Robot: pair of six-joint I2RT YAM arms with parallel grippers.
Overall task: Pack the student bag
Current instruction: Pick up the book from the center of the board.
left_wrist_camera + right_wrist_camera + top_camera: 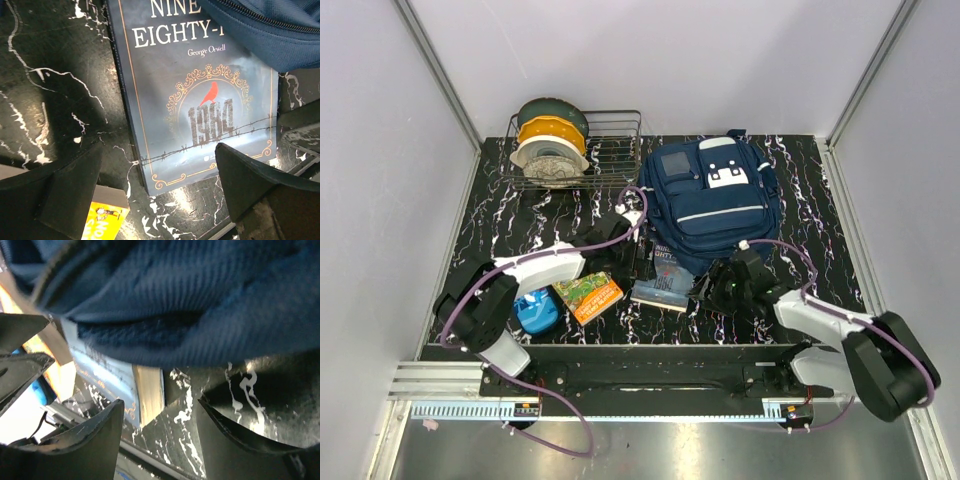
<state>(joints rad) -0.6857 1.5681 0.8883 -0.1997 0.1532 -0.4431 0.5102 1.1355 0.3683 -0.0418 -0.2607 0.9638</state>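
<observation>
Black white-veined marble table inside white walls. At 11 o'clock in the top view sits a wire rack holding bowls and plates. At 8 o'clock, by the left arm's base, is a blue item, type unclear, with an orange booklet just beside it at its 3 o'clock. Left gripper has its jaws fully apart and holds nothing; they hang over the left edge of the 1984 book, the right finger over the book and the left finger off it. The book's far end is tucked under the student bag, which lies flat, front patches up, at 1 o'clock on the table. Bag is at about 1 o'clock from the left gripper and touches the book. Right gripper has its jaws apart and nothing between them, just below the bag's near hem; in the right wrist view the blue fabric fills 12 o'clock, close but not clamped. Likely step: get the book into the bag. To do it well, the right gripper should pinch the hem fabric only and lift it to open a mouth, not trap the book's cover. The left should close squarely across the book's width, then slide it toward 12 o'clock while keeping it flat. Risk: the bag drags along with the book.
</observation>
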